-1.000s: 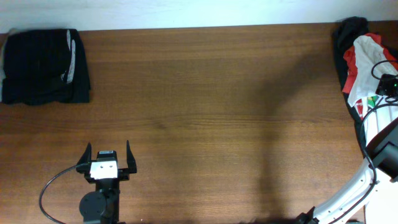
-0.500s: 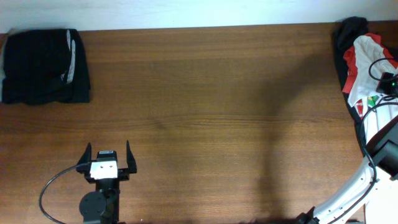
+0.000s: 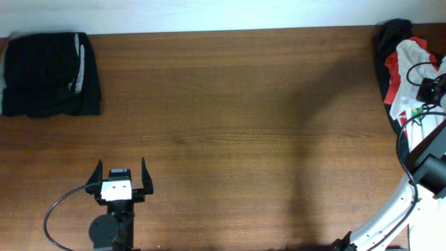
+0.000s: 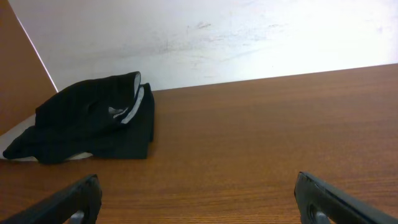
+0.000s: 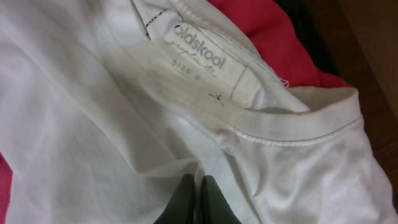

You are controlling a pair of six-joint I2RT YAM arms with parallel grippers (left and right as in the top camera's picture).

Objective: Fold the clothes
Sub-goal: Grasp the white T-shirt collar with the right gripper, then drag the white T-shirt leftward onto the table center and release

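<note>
A pile of clothes (image 3: 401, 66) lies at the table's far right edge, with a white T-shirt (image 3: 412, 50) on top of red and black garments. In the right wrist view the white T-shirt (image 5: 93, 112) fills the frame, its neck label (image 5: 199, 62) facing up. My right gripper (image 5: 198, 186) is shut, pinching a fold of this white fabric just below the collar. In the overhead view the right gripper (image 3: 428, 87) sits over the pile. My left gripper (image 3: 120, 174) rests open near the front left, holding nothing.
A folded black garment (image 3: 49, 73) with a grey stripe lies at the back left corner, also seen as the black garment (image 4: 93, 118) ahead of the left gripper (image 4: 199, 202). A red garment (image 5: 267, 37) lies under the white shirt. The pale wall (image 4: 217, 31) borders the table's far edge.
My right gripper has closed its fingers onto the white T-shirt and shifted slightly toward the back of the pile. The left arm has not moved.
</note>
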